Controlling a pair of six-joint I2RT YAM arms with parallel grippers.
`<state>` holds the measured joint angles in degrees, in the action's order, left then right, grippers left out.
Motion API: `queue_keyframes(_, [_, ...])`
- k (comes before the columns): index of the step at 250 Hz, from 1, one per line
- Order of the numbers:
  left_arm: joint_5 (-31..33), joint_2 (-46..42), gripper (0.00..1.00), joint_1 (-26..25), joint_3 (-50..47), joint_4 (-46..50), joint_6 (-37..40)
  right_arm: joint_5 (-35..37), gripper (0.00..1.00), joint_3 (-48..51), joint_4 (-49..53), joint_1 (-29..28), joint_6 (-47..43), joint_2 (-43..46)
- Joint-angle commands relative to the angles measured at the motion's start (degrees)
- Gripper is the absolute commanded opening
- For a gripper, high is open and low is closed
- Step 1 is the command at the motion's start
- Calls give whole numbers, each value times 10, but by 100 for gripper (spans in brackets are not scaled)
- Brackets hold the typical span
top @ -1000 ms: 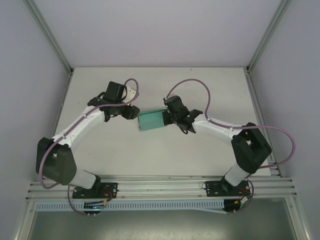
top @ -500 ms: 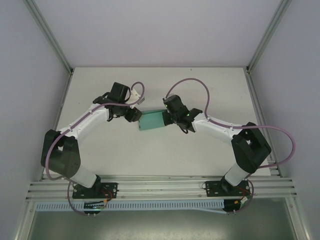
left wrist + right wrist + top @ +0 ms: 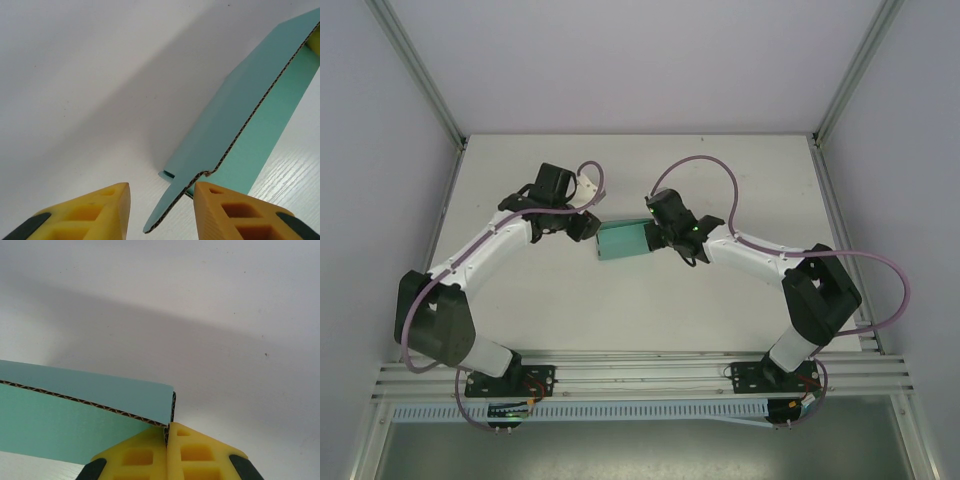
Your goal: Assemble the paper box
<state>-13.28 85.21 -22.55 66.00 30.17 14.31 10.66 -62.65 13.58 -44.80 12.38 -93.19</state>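
While clamping box (image 3: 623, 241) by its right edge in tight-pressed right gripper (image 3: 167, 432) to steady it mid-table (image 3: 650, 300), straddling left flap (image 3: 240, 115) with left gripper (image 3: 162, 192), jaws spread, not pinching, probably lining up a fold.

Top view: paper box (image 3: 623, 243) right end hidden under right gripper (image 3: 654, 237), & left gripper (image 3: 590, 230) tips too small to tell if they touch the card. Left wrist cam: box runs off top-right edge, fingers (image 3: 120, 210) cut by bottom edge. Right wrist cam: box cut at left edge, pinched strip hidden btw pads (image 3: 155, 442)
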Motion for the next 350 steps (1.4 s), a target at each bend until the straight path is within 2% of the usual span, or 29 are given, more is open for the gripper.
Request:
queue_keyframes(1, [-9,-4,37,1,-16,1,-5,-18,0,15,112,-7,-7,-36])
queue_keyframes(32, [-6,10,35,1,-10,9,-4,-18,0,12,115,-6,-8,-35])
queue_keyframes(43, [-1,12,30,1,-9,8,-6,-19,0,11,115,-7,-8,-37])
queue_keyframes(57, [-1,13,17,1,-7,9,-10,-19,0,10,115,-6,-8,-37])
queue_keyframes(67, [-5,12,0,1,-4,9,-14,-19,0,8,117,-7,-8,-37])
queue_keyframes(88, [4,11,0,1,0,4,-39,-20,0,6,118,-7,-7,-38])
queue_keyframes(113, [-26,15,0,1,-7,-6,-53,-17,0,4,120,-8,-2,-37])
queue_keyframes(135, [-38,28,0,1,-7,-10,-95,-15,0,-2,121,-12,13,-38])
queue_keyframes(159, [-50,35,0,0,-19,-18,-163,1,0,-15,130,-22,42,-40])
queue_keyframes(193, [-34,13,0,-5,-81,-68,-273,58,0,-36,150,-43,93,-44])
queue_keyframes(215, [-42,-3,0,-6,-125,-128,-323,47,0,-33,131,-48,109,-44])
queue_keyframes(249, [-27,5,0,-18,-140,-145,-317,36,0,-28,124,-50,127,-45])
queue_keyframes(304, [-63,23,0,-22,-123,-145,-320,39,0,-26,131,-50,139,-48])
queue_keyframes(332, [-88,29,0,-23,-97,-114,-335,39,0,-26,136,-50,137,-52])
queue_keyframes(350, [-73,33,0,-25,-88,-92,-338,40,0,-24,135,-50,139,-53])
